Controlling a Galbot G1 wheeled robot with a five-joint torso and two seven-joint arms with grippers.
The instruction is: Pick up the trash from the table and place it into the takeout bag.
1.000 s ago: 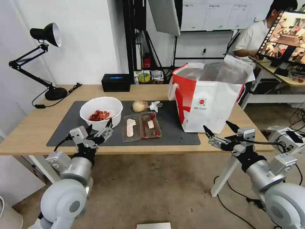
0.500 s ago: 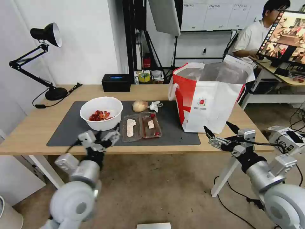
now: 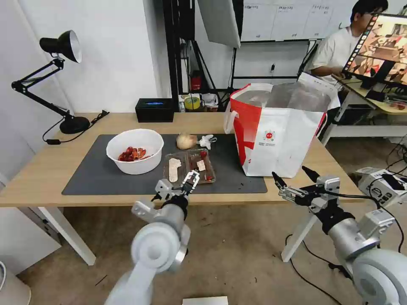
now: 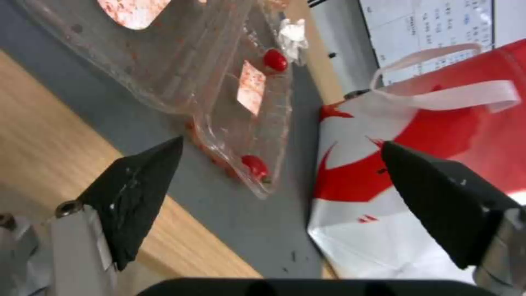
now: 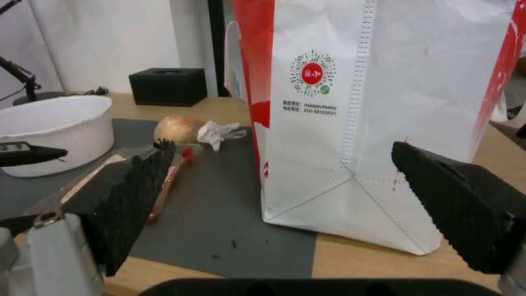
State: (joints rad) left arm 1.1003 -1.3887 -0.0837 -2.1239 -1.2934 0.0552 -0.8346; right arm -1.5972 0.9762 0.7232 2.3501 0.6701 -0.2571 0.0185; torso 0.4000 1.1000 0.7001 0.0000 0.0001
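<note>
We are holding our left end effector (image 3: pixel 177 189) wide open by the clear two-part plastic tray (image 3: pixel 189 167), mid-frame; our right end effector (image 3: pixel 296 180) is waiting wide open, lower right.

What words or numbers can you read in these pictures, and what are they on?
Takeout bag: a round red logo ringed with coloured dots; the mark inside it is too blurred to read.
Under the logo: two short lines of small print, too small to read.
Wall sheets behind the table: rows of tiny print, unreadable.
Nothing else carries text that can be read.
</note>
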